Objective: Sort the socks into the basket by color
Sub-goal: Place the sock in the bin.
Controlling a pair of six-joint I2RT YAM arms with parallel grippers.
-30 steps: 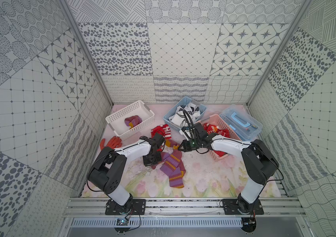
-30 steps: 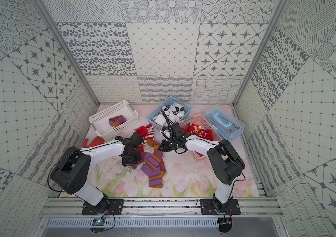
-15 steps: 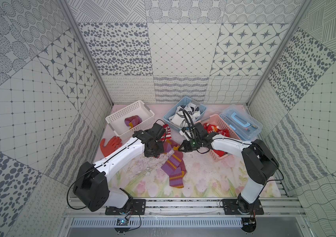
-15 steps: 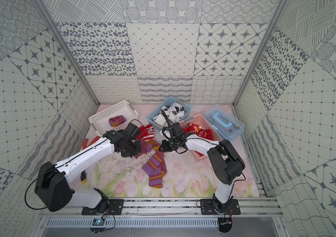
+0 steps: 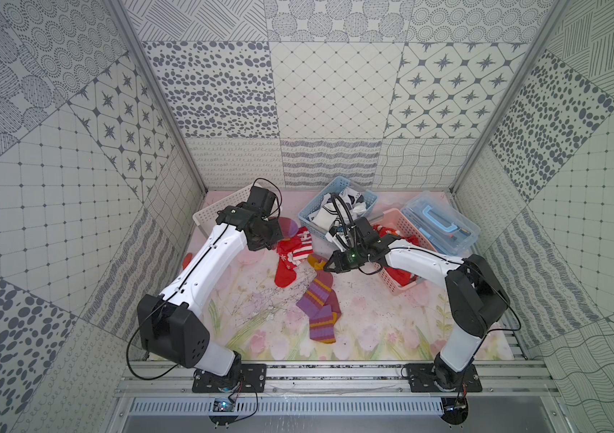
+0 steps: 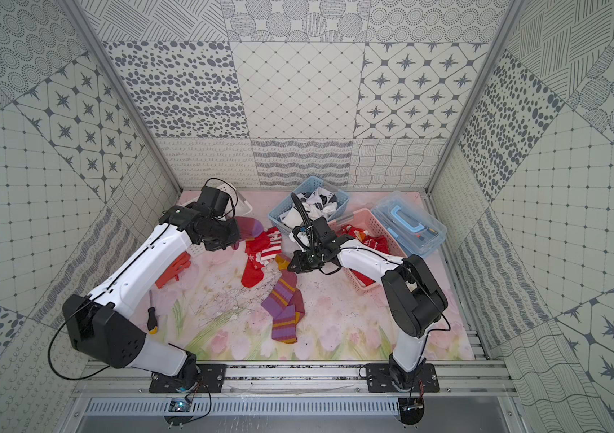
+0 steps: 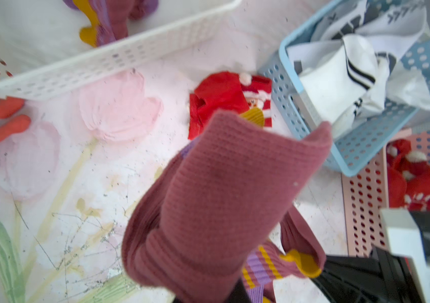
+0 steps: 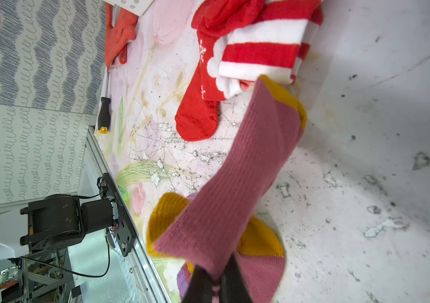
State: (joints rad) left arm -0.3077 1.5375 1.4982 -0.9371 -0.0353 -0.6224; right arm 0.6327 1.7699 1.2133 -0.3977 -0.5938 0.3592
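Mauve sock [image 7: 221, 196] sits between left jaws, second sock [image 8: 234, 183] between right jaws.

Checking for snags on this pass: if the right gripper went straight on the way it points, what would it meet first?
Likely the red striped sock lying on the mat, just past the mauve sock that the right gripper is shut on. Depth is unclear, so it may pass above it.
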